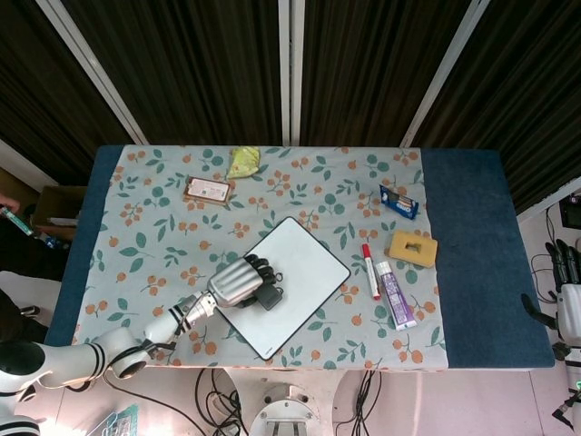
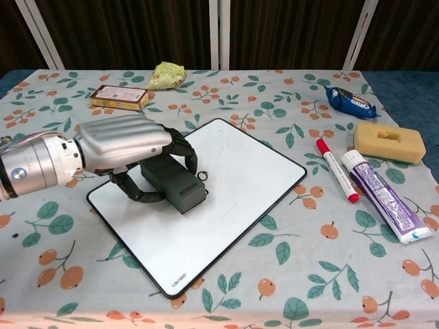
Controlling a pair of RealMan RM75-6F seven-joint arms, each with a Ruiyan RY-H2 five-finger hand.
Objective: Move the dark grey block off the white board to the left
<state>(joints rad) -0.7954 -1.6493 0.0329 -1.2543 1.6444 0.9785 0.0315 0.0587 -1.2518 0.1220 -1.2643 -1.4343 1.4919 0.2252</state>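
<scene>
The left hand (image 2: pixel 123 145) has a smooth silver-grey shell, black fingers (image 2: pixel 186 147) and a ringed silver wrist on a white, black-jointed arm.

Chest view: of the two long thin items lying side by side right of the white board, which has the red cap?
The marker, the slimmer one nearer the white board. The toothpaste tube beside it is wider, with purple print.

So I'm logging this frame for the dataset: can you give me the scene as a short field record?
left robot hand: fingers curled around the dark grey block
block position: on the white board, near its left edge
right robot hand: at far right, off the table, holding nothing
right of board: red marker, tube, yellow sponge
</scene>
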